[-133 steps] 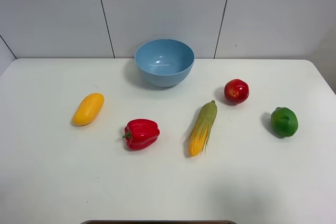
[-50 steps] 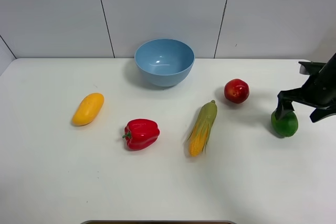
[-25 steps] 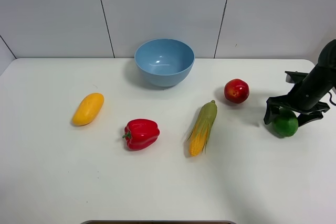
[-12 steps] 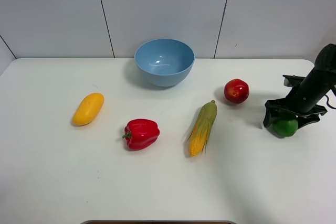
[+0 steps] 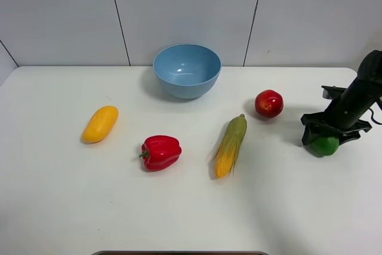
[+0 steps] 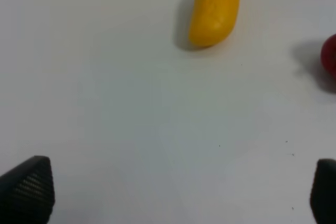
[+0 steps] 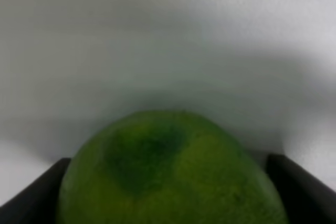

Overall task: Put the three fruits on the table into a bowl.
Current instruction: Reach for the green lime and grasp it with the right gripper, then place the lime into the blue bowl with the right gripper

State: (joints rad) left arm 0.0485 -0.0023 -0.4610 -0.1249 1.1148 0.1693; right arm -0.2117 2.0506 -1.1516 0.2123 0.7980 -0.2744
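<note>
The green fruit sits on the white table at the right edge of the high view. The right gripper is closed around it, a finger pressed against each side. The red apple lies up and to the left, and the corn cob is near centre. The blue bowl stands at upper centre, the red pepper is left of centre, and the mango is at far left. The left gripper is spread wide, holding nothing.
</note>
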